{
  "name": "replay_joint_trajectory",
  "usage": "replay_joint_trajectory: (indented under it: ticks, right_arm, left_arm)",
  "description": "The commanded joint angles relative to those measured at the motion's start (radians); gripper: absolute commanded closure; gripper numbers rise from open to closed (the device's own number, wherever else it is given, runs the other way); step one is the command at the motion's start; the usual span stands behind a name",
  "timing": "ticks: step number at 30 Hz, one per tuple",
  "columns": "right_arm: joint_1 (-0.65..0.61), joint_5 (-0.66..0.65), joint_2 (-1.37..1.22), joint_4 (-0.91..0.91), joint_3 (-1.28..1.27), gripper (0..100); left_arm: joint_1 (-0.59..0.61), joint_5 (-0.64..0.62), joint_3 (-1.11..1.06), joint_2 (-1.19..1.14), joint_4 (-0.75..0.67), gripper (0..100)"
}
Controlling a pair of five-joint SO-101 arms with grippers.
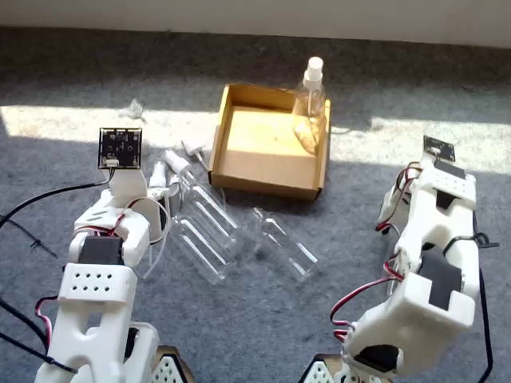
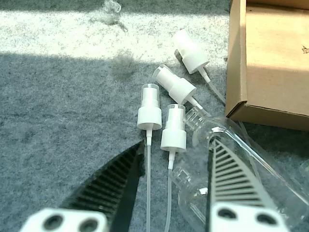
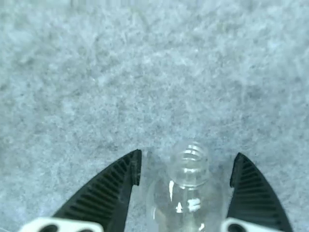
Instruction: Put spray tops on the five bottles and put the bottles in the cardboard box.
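Currently, one capped bottle (image 1: 311,100) stands upright in the far right corner of the cardboard box (image 1: 263,152). Three uncapped bottles (image 1: 209,217) lie on the grey carpet (image 1: 96,96) just in front of the box's near wall, and four loose spray tops (image 2: 149,108) cluster off its near left corner. Left tool (image 2: 176,145): released, jaws spread over two spray-top tubes beside that corner; right tool (image 3: 188,155): released, jaws apart either side of an open bottle neck (image 3: 189,166), gaps on both sides.
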State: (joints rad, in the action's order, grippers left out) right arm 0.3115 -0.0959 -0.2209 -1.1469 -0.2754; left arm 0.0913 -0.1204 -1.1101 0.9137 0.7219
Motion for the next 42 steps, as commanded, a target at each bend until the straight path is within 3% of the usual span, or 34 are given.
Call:
replay_joint_trajectory:
  ticks: [1,23,38,42]
  right_arm:
    - [0.021,-0.002,-0.03,-0.018,0.104,73.8]
    - [-0.015,-0.003,-0.036,-0.031,0.048,73.8]
    - [-0.016,-0.002,-0.031,0.054,-0.056,74.4]
    - [-0.016,-0.002,-0.031,0.054,-0.056,82.0]
  left_arm:
    - [0.001,0.006,0.004,-0.002,-0.02,80]
    - [0.001,0.006,0.004,-0.002,-0.02,80]
    - [0.001,0.006,0.004,-0.002,-0.02,80]
    - [0.001,0.006,0.004,-0.002,-0.02,80]
